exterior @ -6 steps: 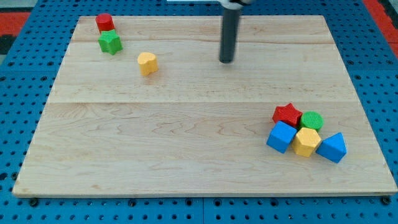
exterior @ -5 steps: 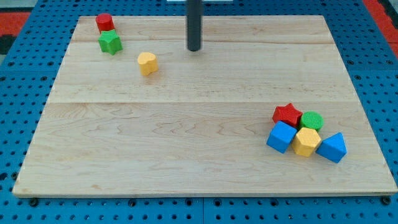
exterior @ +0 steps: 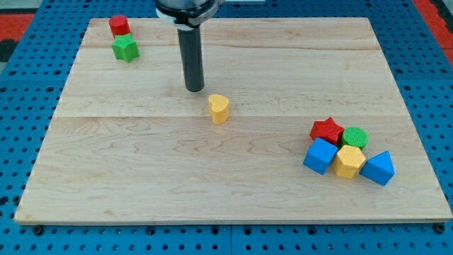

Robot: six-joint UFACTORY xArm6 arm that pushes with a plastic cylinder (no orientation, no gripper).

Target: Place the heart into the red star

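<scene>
The yellow heart (exterior: 219, 109) lies near the middle of the wooden board (exterior: 141, 170). My tip (exterior: 195, 89) stands just up and to the left of it, a small gap apart. The red star (exterior: 327, 130) sits at the right, at the top left of a cluster with a green round block (exterior: 355, 137), a blue cube (exterior: 320, 156), a yellow hexagonal block (exterior: 349, 161) and a blue triangular block (exterior: 379, 168).
A red block (exterior: 119, 26) and a green star (exterior: 125, 49) sit at the board's top left corner. A blue pegboard (exterior: 28, 85) surrounds the board.
The yellow heart has slid down and to the right, from the upper left toward the board's middle. My tip has moved left and down, behind the heart.
</scene>
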